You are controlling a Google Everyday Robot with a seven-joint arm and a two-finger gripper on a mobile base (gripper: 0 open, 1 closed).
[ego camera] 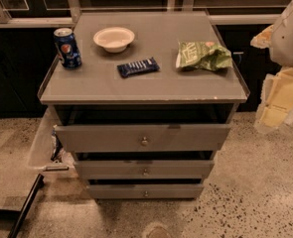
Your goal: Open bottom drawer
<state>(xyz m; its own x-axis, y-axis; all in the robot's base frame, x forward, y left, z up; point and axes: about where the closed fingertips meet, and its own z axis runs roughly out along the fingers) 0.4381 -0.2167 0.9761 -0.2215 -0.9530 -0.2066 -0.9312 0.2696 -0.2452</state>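
A grey wooden cabinet (144,78) with three drawers stands on a speckled floor (255,182). The bottom drawer (126,192), its lowest and shortest grey front with a small round metal knob (146,193) at the centre, sits nearest the floor. A narrow dark gap shows above its front, but nothing of its inside can be seen. The mid-sized grey drawer front (111,169) and the tall, widest grey drawer front (101,138) above it also show dark gaps along their upper edges, with the contents hidden. On the cabinet top, a blue Pepsi can (67,47) stands upright at the far left. A white round bowl (114,38) to its right looks empty. A dark blue snack bar wrapper (138,67) lies near the middle and a crumpled green crisp bag (203,56) at the right. A pale bin (39,145) against the cabinet's left side holds some wrappers. The robot's cream gripper (275,108) hangs at the right edge, well apart from the drawers, higher than the cabinet top. It is open.
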